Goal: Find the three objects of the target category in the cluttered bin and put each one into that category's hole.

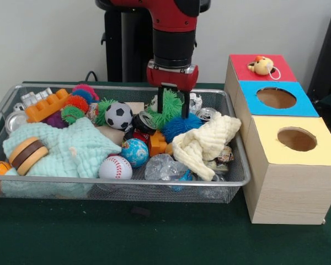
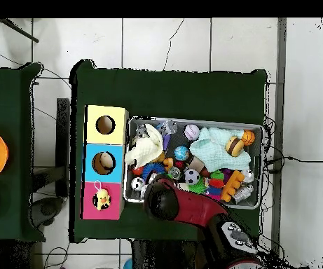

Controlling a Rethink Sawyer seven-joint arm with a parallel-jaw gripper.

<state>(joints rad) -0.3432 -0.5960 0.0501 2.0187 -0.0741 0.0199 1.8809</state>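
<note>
Pick step in hand: your gripper [image 1: 172, 102] sits low in the wire bin [image 1: 240, 179], its fingers open around a green spiky ball [image 1: 168, 109] at the back of the clutter. You have 3 holes on the box [image 1: 287, 160] beside the bin; the red section [image 1: 262, 74] carries a duck toy [image 1: 261, 65]. Next, you grip it, lift clear, then carry across, probably to whichever hole matches. A blue spiky ball [image 1: 181, 125], a crushed can [image 1: 145, 121] and a yellow cloth [image 1: 207, 144] crowd the grasp.

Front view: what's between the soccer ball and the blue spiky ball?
In the front view, between the soccer ball and the blue spiky ball lie a crushed can and the green spiky ball at the hand.
</note>
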